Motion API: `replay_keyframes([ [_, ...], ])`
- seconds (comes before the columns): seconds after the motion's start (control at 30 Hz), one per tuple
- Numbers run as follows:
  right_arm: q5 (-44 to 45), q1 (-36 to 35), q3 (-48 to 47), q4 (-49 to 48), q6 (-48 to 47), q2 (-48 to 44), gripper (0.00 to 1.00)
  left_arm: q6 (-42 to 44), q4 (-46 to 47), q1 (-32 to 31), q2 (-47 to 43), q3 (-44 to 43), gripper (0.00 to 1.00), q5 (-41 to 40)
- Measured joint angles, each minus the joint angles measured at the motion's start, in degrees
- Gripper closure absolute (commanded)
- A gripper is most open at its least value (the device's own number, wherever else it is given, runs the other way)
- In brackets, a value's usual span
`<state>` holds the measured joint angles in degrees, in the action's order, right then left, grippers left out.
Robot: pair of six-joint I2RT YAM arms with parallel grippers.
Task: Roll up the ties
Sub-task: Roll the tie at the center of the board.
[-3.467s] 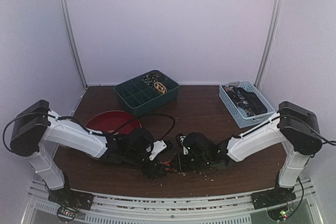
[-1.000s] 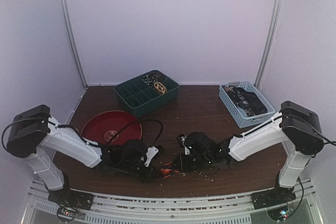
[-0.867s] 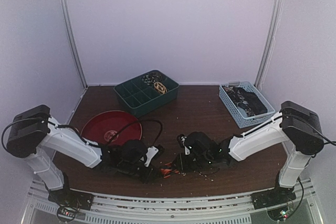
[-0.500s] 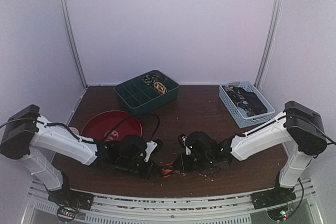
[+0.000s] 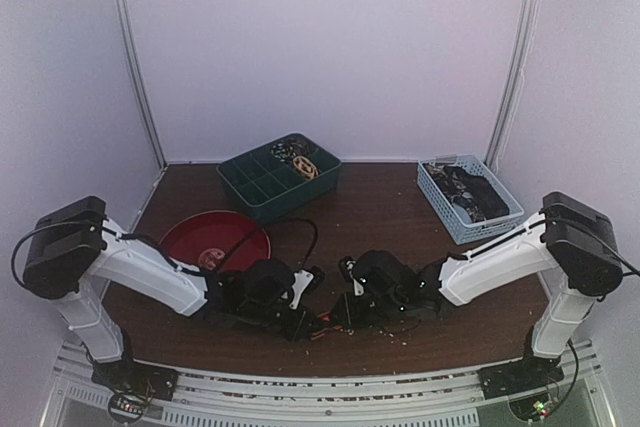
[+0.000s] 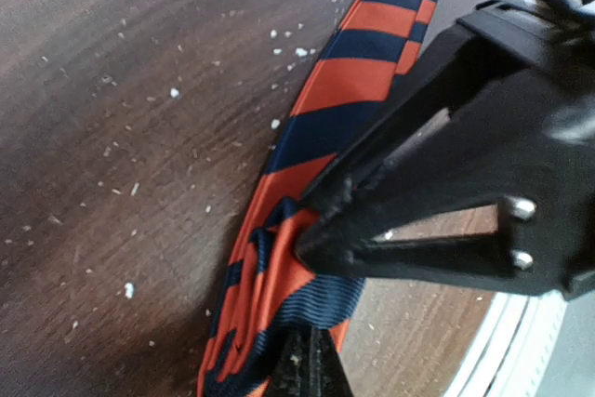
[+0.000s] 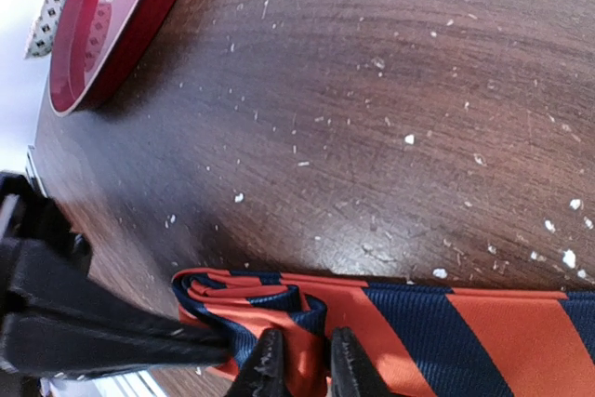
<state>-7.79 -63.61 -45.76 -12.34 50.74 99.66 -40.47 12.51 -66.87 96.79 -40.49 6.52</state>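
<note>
The dark wooden desk [image 5: 380,207] carries everything. The left arm [image 5: 140,267] and the right arm [image 5: 490,262] reach low across its near edge and meet at the middle, their black wrists hiding most of what lies between them in the top view.

A red plate [image 5: 180,232] sits at the left, its near side covered by the left arm and a black cable. A green divided bin [image 5: 250,187] at the back holds small coils [image 5: 298,159], too small to make out. A blue basket [image 5: 440,202] at the right holds dark things that cannot be told apart.

The tie [image 6: 344,90], striped orange and dark blue, lies flat on the desk near the front edge, one end folded over into a small loop. From above only a sliver of orange shows.

The left jaws are pressed together on that folded end. The right jaws pinch the same fold, the fabric filling the narrow gap between them; their tips are cut off at the bottom of the right wrist view.

White flecks [image 6: 175,93] dot the wood.
</note>
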Motion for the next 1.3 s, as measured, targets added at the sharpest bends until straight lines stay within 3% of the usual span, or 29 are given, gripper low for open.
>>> replay_keyframes([
  [0.57,2.6,0.0,-3.1,6.8,-1.7,-1.7,0.9,-0.8,3.9,0.0,1.7,0.4,1.0,1.1],
  [1.3,4.0,-0.6,-3.9,10.7,-2.5,-1.6,0.79,-1.3,4.0,-0.1,1.7,0.5,1.0,-0.3],
])
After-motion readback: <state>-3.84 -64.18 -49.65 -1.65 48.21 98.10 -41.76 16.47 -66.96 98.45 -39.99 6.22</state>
